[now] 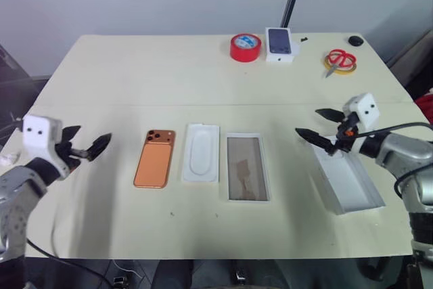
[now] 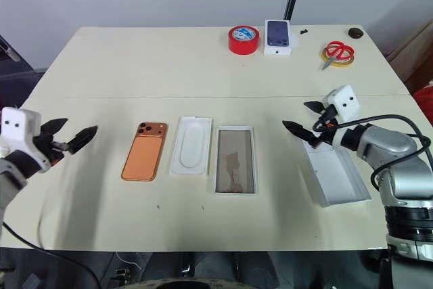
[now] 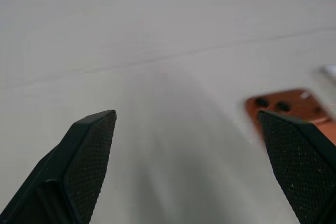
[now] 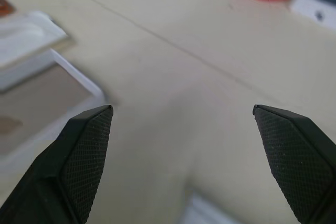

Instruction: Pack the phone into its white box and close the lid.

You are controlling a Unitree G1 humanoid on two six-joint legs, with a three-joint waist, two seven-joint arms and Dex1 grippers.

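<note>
Phone (image 1: 155, 158) lies back-up, no writing legible, both claws, left (image 1: 86, 145) and right (image 1: 319, 125), spread apart, empty.

You see the copper-orange phone (image 1: 155, 158) lying camera-side up on the desk (image 1: 135, 79); the white box (image 1: 247, 167) sits open, well to its right.

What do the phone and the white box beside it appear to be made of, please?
The phone: probably metal or glass, given its smooth copper-orange back with a slight sheen. The white box: likely cardboard, with its thin matte white rim and dull grey-brown floor; it could be plastic.
</note>
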